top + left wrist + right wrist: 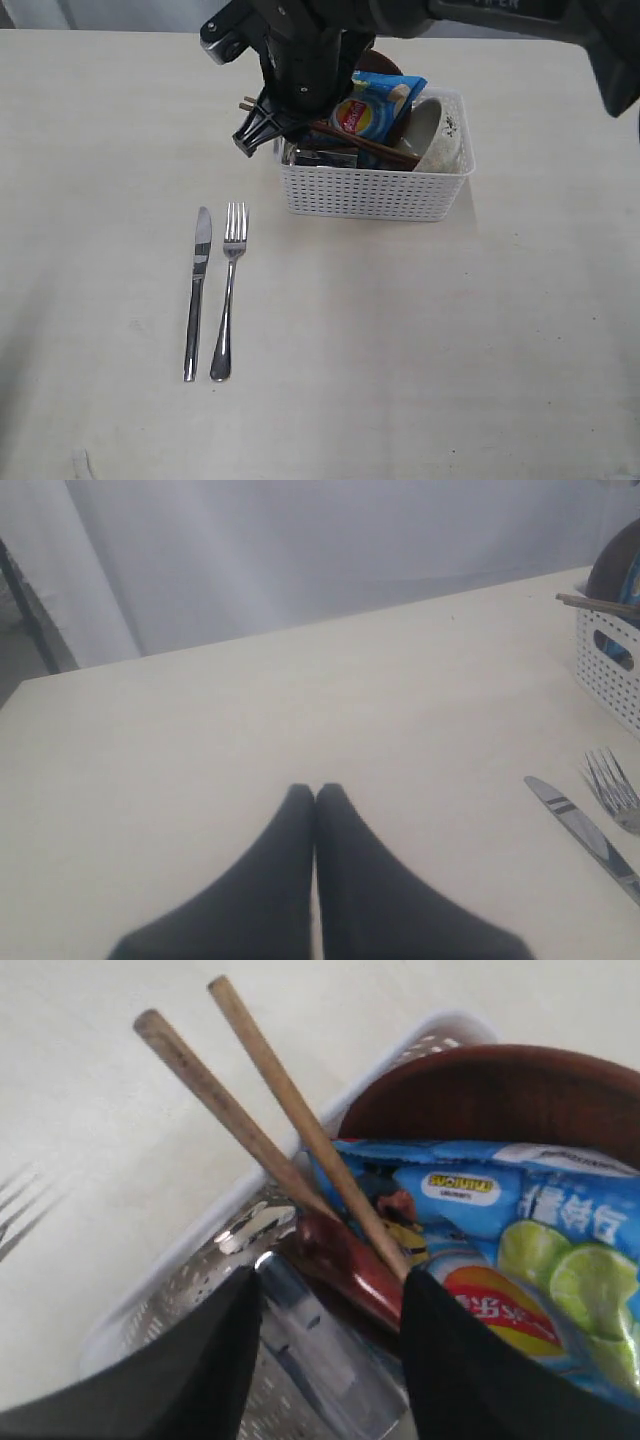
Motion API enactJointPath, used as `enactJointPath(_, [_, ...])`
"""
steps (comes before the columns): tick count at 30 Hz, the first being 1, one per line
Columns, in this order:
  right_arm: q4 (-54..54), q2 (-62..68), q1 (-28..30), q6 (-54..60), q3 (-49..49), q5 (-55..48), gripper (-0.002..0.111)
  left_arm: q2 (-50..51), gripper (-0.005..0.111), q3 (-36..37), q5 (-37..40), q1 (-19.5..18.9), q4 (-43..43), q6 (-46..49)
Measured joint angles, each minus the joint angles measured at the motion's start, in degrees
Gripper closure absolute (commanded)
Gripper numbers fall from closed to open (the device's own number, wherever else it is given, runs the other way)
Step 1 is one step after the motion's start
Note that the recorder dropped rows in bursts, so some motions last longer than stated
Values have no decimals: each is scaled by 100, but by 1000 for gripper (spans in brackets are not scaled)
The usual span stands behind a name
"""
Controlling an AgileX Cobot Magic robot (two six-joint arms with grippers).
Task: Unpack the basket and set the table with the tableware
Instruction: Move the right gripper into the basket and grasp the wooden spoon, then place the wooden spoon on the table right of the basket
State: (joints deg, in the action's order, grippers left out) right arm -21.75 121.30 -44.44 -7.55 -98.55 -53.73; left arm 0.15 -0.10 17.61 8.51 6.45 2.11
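The white basket (370, 195) stands at the back of the table (420, 330). It holds brown chopsticks (250, 1120), a dark red spoon (345, 1260), a steel cup (320, 1350) lying on its side, a reddish-brown plate (490, 1090) and a pale bowl (440, 135). My right gripper (330, 1300) is open low over the basket's left end, its fingers either side of the cup and the spoon's end. The knife (197, 295) and fork (228, 300) lie side by side on the table. My left gripper (315, 792) is shut and empty above bare tabletop, out of the exterior view.
A blue chip bag (375, 108) leans in the basket against the plate, next to the right finger. The right arm (450, 20) reaches in from the back right. In the left wrist view the knife (585, 835), fork (612, 790) and basket (610, 665) show.
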Motion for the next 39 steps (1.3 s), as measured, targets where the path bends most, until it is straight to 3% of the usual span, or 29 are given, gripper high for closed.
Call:
enactJointPath(8, [-487, 296, 0, 0, 0, 96, 66, 0, 107, 0, 0, 0, 0, 0])
enactJointPath(13, [-741, 309, 0, 13, 0, 119, 109, 0, 107, 0, 0, 0, 0, 0])
enactJointPath(32, [-956, -814, -334, 14, 0, 200, 109, 0, 107, 0, 0, 0, 0, 0])
enactJointPath(39, [-1416, -1464, -334, 14, 0, -265, 109, 0, 107, 0, 0, 0, 0, 0])
